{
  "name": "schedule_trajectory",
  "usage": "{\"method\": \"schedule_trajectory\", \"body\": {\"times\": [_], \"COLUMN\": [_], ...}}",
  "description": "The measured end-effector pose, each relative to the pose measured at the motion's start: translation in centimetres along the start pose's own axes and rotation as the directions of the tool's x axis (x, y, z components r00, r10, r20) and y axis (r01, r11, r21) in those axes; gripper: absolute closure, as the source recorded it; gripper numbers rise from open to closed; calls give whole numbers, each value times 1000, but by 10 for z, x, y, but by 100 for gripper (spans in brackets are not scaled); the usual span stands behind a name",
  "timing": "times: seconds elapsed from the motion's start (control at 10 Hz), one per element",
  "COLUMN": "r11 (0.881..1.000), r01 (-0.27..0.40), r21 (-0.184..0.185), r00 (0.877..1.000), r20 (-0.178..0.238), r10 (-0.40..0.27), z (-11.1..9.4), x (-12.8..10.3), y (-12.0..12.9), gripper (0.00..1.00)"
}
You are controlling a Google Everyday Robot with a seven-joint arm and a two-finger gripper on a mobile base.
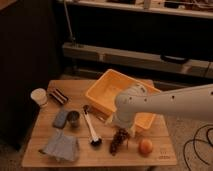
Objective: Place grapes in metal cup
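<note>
Over on the right edge, the big white arm (170,102) reaches in across the wooden tabletop (100,156), its elbow covering the near right part of the yellow bin (106,89). That bin sits toward the far right corner, tilted a little to the edges.

Down at the near left corner lies a crumpled grey-blue cloth (60,146). Mid-table, a brush (90,127) lies with its pale handle pointing to the far edge and its black head toward the near edge.

Now the grapes (118,141): a dark, bumpy bunch flat on the wood close to the near edge, between the brush head and the orange (145,146), which sits toward the near right corner.

The pincer (122,132) hangs at the arm's tip right over the far end of the bunch, jaws spread wide and nothing in them. Whether it touches the fruit, I can't tell.

And the cup (73,119), dull metal with a dark inside, stands upright left of the brush handle, well apart from the grapes. A small blue-grey block (61,118) sits just beside it on the left. Toward the far left corner there's a white cup (38,96), upright by the left edge, with a dark striped packet (59,96) next to it.
</note>
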Motion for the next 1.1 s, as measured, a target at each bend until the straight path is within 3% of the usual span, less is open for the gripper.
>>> {"method": "schedule_trajectory", "body": {"times": [0.4,0.8,1.1], "r11": [999,1000,1000], "r01": [-29,-21,-6], "r21": [-31,-14,-29], "r00": [998,997,997], "r20": [-51,-73,-79], "r10": [27,20,4], "z": [32,57,72], "x": [-7,-3,0], "y": [-4,-8,-12], "gripper": [20,20,20]}}
